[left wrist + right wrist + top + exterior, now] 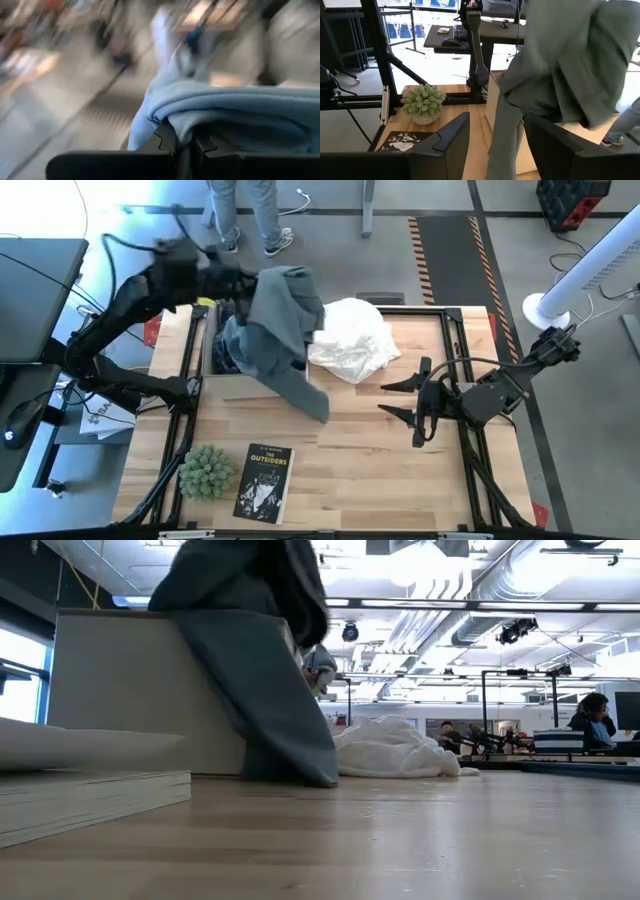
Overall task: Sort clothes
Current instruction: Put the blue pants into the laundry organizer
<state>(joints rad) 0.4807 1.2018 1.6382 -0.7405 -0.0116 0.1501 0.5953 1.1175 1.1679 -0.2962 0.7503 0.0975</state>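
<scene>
Grey-green shirt (285,330) hangs in soft folds from the left gripper (185,142), whose fingers are clamped on its bunched cloth above the box (130,690); its tail drapes onto the wooden table (380,470). Crumpled white garment (350,340) lies beside it. Right gripper (405,400) waits nearby, partly open, holding nothing. Box contents are mostly hidden

Setting: robotics lab or workshop. Evidence: exposed ceiling ducts (500,585), hazard-striped floor tape (432,242), desk with keyboard (462,32), people seated at workstations (592,720).
</scene>
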